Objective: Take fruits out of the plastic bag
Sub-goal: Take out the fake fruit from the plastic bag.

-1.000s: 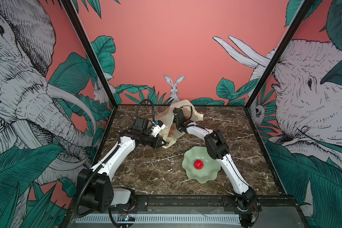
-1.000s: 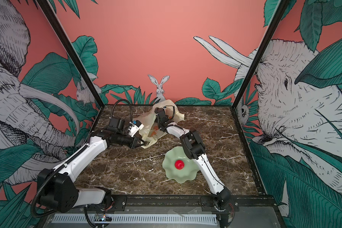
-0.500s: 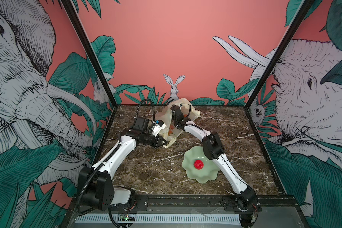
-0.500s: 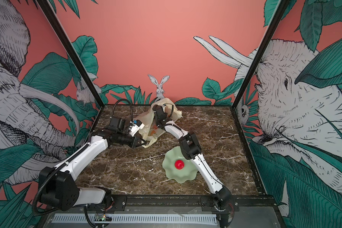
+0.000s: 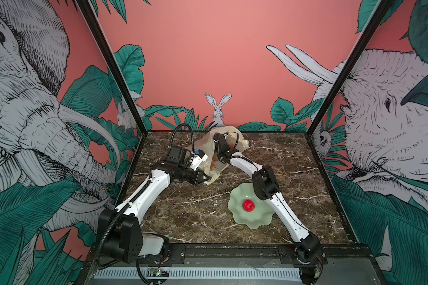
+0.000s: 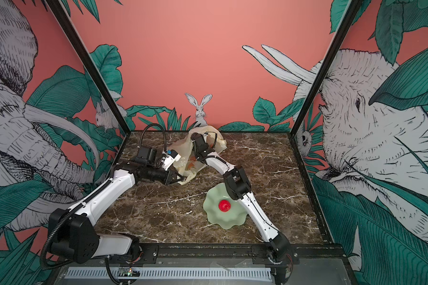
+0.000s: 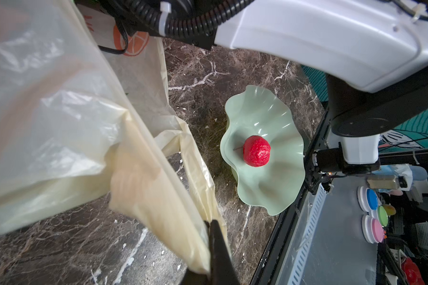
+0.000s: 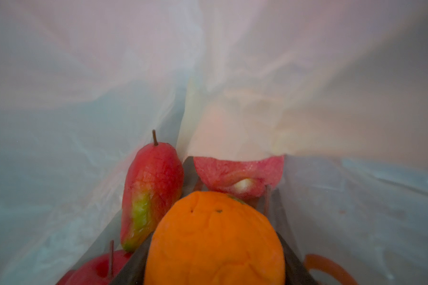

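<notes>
Inside crinkly bag (image 8: 84, 98), right tool (image 8: 229, 177) flanking dimpled orange fruit (image 8: 213, 241), grip unclear, left tool (image 7: 210, 229) pinching its handle (image 7: 198, 172).

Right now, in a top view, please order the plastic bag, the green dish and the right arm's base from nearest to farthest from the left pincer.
1. plastic bag: its handle is in the left pincer.
2. green dish: on the table, nearer the front.
3. right arm's base: at the front rail.

Back wall (image 5: 208, 61): salmon pink, painted rabbit (image 5: 218, 108), green leaves (image 5: 282, 113).
Side walls (image 5: 80, 49): elephants (image 5: 22, 111), big leaves.
Table (image 5: 183, 209): dark brown marble, white veins.
Posts (image 5: 117, 74): black, at back corners.
</notes>
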`<state>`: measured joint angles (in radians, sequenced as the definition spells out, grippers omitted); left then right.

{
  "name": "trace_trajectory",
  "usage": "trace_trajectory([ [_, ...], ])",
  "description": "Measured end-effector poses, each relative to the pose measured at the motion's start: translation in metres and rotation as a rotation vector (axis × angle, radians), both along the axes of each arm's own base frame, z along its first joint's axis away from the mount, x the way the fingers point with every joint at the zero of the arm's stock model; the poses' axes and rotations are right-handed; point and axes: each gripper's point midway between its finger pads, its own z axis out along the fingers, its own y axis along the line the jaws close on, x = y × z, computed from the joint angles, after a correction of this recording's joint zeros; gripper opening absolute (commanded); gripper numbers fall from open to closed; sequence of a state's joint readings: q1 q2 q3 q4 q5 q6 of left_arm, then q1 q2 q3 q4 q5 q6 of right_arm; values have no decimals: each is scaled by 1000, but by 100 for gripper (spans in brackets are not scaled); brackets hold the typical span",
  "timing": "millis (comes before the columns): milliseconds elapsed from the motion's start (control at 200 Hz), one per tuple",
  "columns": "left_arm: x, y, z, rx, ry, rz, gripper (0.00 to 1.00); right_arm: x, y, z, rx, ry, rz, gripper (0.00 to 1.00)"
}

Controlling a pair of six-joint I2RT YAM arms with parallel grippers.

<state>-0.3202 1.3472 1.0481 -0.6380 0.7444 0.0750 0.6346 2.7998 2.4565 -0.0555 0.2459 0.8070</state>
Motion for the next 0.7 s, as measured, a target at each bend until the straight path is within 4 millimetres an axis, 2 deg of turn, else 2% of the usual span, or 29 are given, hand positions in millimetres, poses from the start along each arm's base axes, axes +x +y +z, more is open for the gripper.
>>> trace_trajectory([
  [235, -2, 1, -1, 3, 8, 0, 0, -7, -5, 3, -26, -1, 38, 36],
  [380, -2, 1, -2, 7, 14, 5, 0, -22, -13, 19, -40, 5, 92, 33],
  [470, -1, 1, 1, 9, 17, 17, 0, -39, -22, 43, -36, 1, 132, 33],
  [695, 1, 1, 21, -17, -21, 48, 0, -104, -50, 131, 12, -79, 226, 34],
])
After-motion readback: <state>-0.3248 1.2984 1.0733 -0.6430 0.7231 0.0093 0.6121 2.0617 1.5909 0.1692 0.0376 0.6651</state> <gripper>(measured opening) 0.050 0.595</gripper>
